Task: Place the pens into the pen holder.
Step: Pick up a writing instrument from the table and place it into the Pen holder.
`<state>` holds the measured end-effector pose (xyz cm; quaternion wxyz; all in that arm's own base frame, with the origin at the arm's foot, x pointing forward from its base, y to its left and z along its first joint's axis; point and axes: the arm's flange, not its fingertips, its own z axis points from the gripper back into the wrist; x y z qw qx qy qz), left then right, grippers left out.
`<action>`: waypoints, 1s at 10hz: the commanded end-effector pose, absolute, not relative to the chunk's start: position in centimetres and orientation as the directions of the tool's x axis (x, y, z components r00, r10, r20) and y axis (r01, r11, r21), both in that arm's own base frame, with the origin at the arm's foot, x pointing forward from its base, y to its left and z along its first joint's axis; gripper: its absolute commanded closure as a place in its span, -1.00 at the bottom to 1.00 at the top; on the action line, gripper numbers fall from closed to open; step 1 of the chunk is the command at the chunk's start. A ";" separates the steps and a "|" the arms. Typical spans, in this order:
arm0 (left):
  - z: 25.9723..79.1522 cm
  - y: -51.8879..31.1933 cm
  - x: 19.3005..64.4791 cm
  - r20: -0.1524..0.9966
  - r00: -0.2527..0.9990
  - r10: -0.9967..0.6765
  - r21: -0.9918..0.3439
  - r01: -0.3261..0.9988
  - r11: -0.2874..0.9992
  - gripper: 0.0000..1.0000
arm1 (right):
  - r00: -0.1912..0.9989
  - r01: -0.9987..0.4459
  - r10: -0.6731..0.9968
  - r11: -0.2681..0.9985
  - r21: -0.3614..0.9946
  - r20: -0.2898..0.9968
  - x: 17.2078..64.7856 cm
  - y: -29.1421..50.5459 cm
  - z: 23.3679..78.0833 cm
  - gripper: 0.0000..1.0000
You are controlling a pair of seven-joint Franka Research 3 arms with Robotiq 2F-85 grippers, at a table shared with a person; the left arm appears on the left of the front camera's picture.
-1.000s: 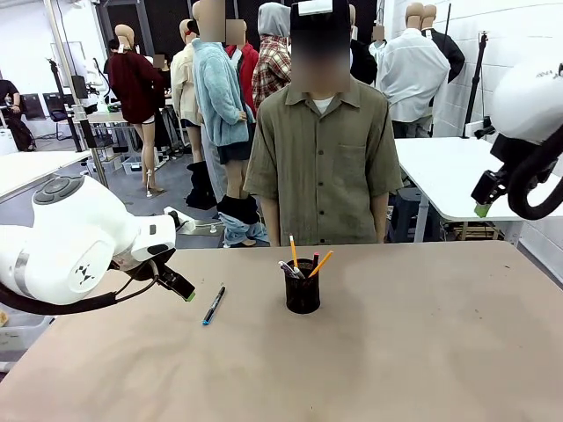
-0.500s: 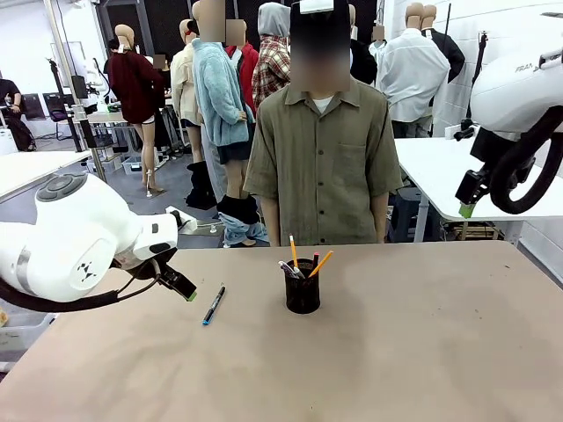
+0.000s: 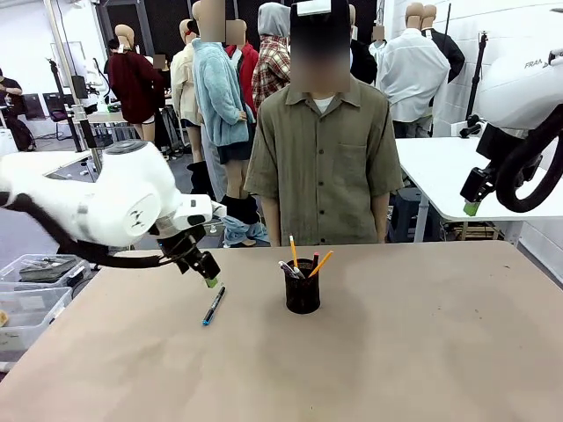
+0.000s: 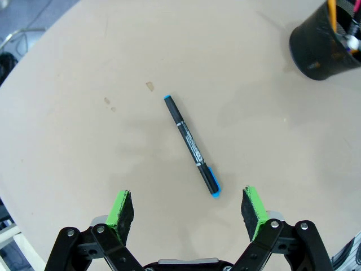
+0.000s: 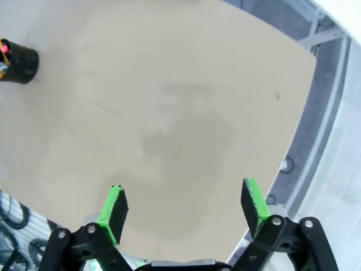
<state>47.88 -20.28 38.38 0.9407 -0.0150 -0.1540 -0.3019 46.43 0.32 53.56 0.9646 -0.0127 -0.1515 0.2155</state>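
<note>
Hovering low over the table (image 3: 396, 352), the left gripper (image 3: 209, 280) has its jaws spread wide and holds nothing. A dark pen (image 3: 213, 305) lies flat on the tabletop just at the gripper's 6 o'clock in the front view. From the left wrist camera the pen runs from 11 o'clock down to 5 o'clock, and its blue-capped end lies between the two green pads (image 4: 121, 206), apart from both.

The pen holder (image 3: 302, 290) stands upright near the table's middle, at the loose pen's 3 o'clock and well apart from it. Two yellow-orange pencils (image 3: 293, 249) and a silvery-white pen (image 3: 288, 269) lean inside it.

The right gripper (image 3: 473, 207) hangs high at the picture's 3 o'clock, jaws released and empty. In its own wrist view the holder sits far off at 10 o'clock. A person (image 3: 321, 158) stands at the table's far side, at the holder's 12 o'clock.
</note>
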 end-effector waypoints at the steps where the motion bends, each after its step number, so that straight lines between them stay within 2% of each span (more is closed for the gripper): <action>1: 37.1 -20.5 52.2 0.240 0.810 -0.535 -0.007 0.553 0.833 -1.00 | 0.864 -0.406 0.418 0.908 -0.103 0.280 46.1 0.4 53.3 -1.00; 4: 34.5 -21.3 53.9 0.179 0.848 -0.499 -0.039 0.513 0.857 -1.00 | 0.864 -0.406 0.418 0.908 -0.103 0.280 46.1 0.4 53.3 -1.00; 10: 31.4 -22.9 54.2 0.101 0.866 -0.490 -0.060 0.497 0.866 -1.00 | 0.864 -0.406 0.418 0.908 -0.103 0.280 46.1 0.4 53.3 -1.00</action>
